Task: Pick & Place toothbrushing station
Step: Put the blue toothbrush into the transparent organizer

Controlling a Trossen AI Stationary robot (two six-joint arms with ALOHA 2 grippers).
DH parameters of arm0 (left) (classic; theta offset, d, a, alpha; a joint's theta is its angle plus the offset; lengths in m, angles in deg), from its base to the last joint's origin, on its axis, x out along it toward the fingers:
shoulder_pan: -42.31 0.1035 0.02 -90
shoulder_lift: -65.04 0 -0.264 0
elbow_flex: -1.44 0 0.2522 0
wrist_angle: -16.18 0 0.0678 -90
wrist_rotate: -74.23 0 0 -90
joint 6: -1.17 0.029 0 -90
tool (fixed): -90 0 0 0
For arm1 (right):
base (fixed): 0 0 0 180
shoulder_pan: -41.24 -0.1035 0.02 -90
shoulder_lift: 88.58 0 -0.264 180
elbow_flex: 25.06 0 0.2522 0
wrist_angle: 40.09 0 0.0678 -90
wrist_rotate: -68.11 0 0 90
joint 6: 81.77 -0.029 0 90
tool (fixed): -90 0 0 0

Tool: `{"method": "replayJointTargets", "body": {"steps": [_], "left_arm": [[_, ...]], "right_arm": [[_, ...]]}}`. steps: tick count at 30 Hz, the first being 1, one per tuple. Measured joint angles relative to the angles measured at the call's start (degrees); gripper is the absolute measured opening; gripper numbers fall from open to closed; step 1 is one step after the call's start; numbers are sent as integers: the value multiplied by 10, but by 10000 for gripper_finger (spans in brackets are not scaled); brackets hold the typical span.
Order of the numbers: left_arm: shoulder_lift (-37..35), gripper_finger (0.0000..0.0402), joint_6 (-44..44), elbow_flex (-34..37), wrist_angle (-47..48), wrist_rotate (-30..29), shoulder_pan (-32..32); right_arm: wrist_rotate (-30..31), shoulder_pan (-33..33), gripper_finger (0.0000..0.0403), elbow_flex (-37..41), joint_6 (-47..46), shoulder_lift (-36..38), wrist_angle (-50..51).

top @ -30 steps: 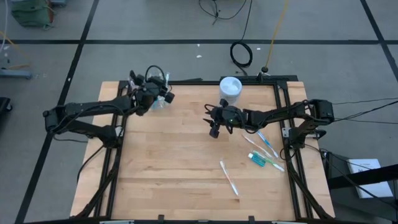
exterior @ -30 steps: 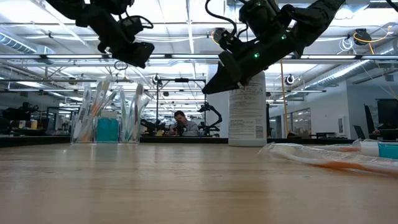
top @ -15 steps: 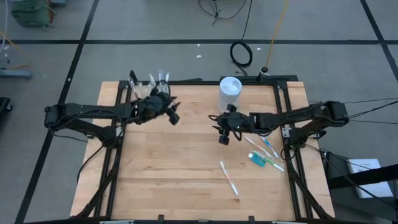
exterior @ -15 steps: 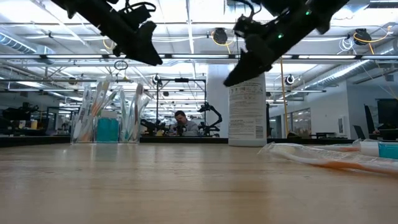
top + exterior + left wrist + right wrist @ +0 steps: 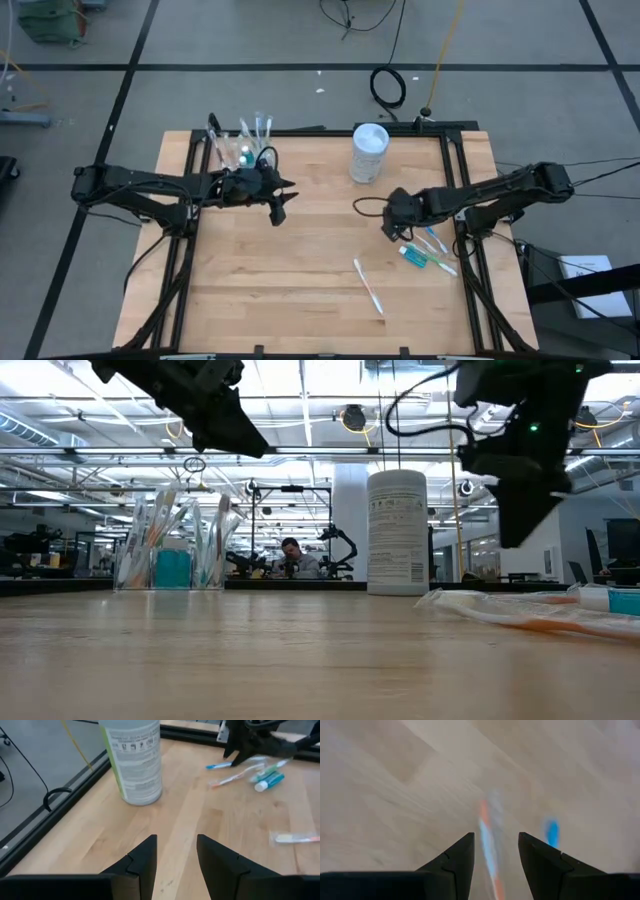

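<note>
The clear plastic cup (image 5: pixel 245 152) stands on its base at the table's far left, with several toothbrushes and a blue tube upright in it; it also shows in the low view (image 5: pixel 175 555). Loose toothbrushes (image 5: pixel 428 238), a blue toothpaste tube (image 5: pixel 412 255) and a wrapped toothbrush (image 5: pixel 368 285) lie flat on the right. My left gripper (image 5: pixel 279 207) is open and empty, above the table to the near right of the cup. My right gripper (image 5: pixel 392 227) is open, pointing down above a loose toothbrush (image 5: pixel 487 837), which shows blurred between its fingers.
A tall white cylindrical container (image 5: pixel 369 152) stands at the far middle of the table and shows in the left wrist view (image 5: pixel 132 760). Black frame rails (image 5: pixel 455 150) run along the table's edges. Bare wood (image 5: pixel 270 280) lies in the middle and near left.
My left gripper has drawn away from the cup toward the table's middle and near edge. My right gripper has gone from the middle toward the right and near edges, down over the loose toothbrushes, tipping to point down. The cup and the loose items have stayed put.
</note>
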Motion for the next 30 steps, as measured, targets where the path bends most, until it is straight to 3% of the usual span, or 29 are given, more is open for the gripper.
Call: {"method": "replayJointTargets", "body": {"steps": [6, 12, 23, 30], "left_arm": [[0, 145, 0, 0, 3, -2, -2], [0, 145, 13, 0, 3, -2, -1], [0, 145, 20, 0, -7, -2, 13], [0, 145, 15, 0, -7, -3, 16]], "right_arm": [[-12, -17, 144, 38, -117, 0, 51], [-101, -17, 144, 92, -119, 0, 2], [-115, -16, 143, 159, -79, 2, -100], [-131, -15, 143, 162, -50, 7, -159]]}}
